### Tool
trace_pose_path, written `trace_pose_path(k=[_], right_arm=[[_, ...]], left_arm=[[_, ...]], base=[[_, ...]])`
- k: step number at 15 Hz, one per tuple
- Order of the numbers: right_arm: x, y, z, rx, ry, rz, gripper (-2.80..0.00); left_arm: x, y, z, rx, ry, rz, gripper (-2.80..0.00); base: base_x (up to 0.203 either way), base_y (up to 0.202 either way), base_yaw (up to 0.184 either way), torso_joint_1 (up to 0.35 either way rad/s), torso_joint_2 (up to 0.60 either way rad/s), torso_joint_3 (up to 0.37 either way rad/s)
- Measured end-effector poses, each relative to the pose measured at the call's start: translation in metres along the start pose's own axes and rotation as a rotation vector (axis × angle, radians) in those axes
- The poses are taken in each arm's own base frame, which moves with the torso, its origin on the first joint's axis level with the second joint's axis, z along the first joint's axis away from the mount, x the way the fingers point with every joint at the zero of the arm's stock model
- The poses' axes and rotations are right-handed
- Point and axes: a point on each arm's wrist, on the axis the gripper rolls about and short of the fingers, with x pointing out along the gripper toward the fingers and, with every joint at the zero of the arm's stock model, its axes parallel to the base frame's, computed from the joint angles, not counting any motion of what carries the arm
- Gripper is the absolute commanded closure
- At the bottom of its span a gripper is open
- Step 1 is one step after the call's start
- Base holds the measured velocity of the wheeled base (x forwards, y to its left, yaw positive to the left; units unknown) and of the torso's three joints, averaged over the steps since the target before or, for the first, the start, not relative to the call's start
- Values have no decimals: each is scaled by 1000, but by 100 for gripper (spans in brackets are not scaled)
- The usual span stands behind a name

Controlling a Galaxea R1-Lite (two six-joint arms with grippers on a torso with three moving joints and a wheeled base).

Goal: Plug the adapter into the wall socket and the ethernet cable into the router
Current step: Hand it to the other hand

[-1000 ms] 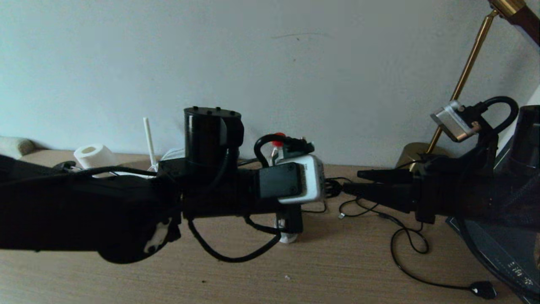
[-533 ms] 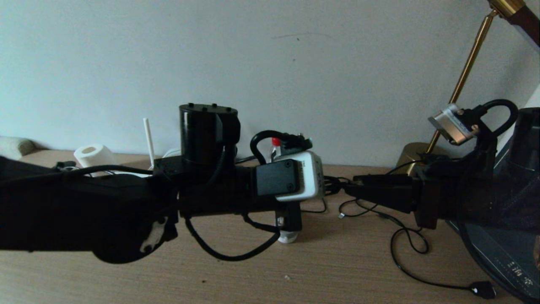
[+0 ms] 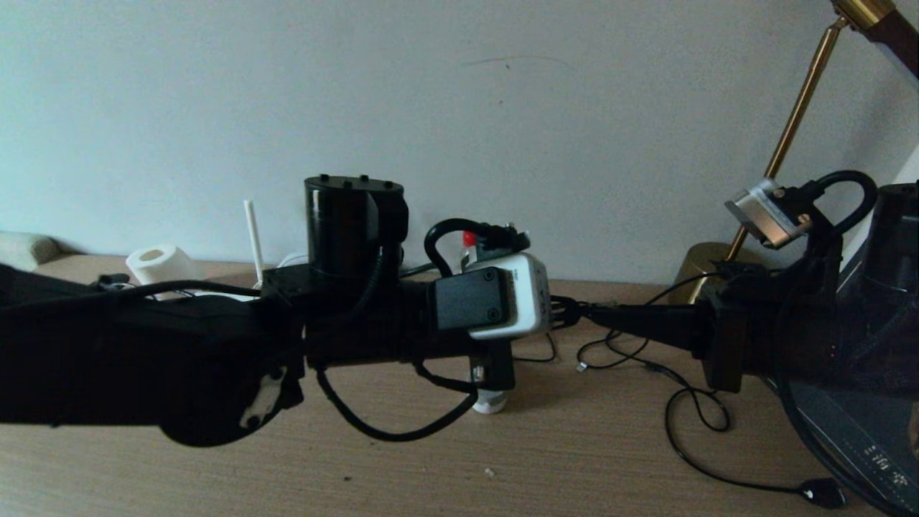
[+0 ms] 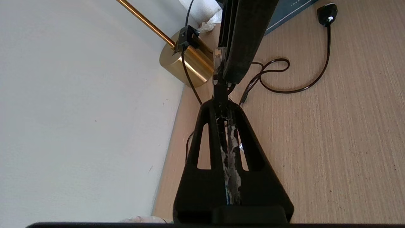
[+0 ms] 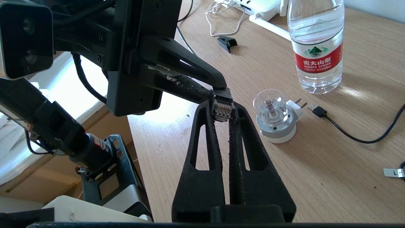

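The ethernet cable's connector, gold contacts showing, sits between the tips of my right gripper, which is shut on it. My left gripper reaches in from the other side, shut on the same connector's back end. In the head view both grippers meet tip to tip above the table, left and right. The ethernet cable trails over the table to its round disc. The router lies far back by a white cord; one antenna shows. Adapter and wall socket are out of view.
A water bottle and a clear-domed plug-in light stand under the grippers. A black USB lead lies nearby, and a small black block. A brass lamp base is at the back right, a paper roll at the back left.
My right gripper moved left to the left gripper's tip, and its fingers, spread a second ago, closed on the connector. The left arm barely moved.
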Motion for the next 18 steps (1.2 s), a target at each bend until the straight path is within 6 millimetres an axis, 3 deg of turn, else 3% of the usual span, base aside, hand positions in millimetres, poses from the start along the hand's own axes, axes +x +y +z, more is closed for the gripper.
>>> trace_pose_path(k=[10, 11, 18], right_arm=[[0, -1, -3, -2, 6, -4, 0], [0, -1, -4, -3, 7, -4, -280], [-2, 1, -1, -4, -14, -4, -280]], left_arm=[[1, -8, -2, -9, 9, -23, 0], [1, -8, -2, -9, 9, -24, 0], [-1, -11, -4, -14, 13, -32, 0]], base=[[0, 0, 0, 0, 0, 0], [0, 0, 0, 0, 0, 0], [0, 0, 0, 0, 0, 0]])
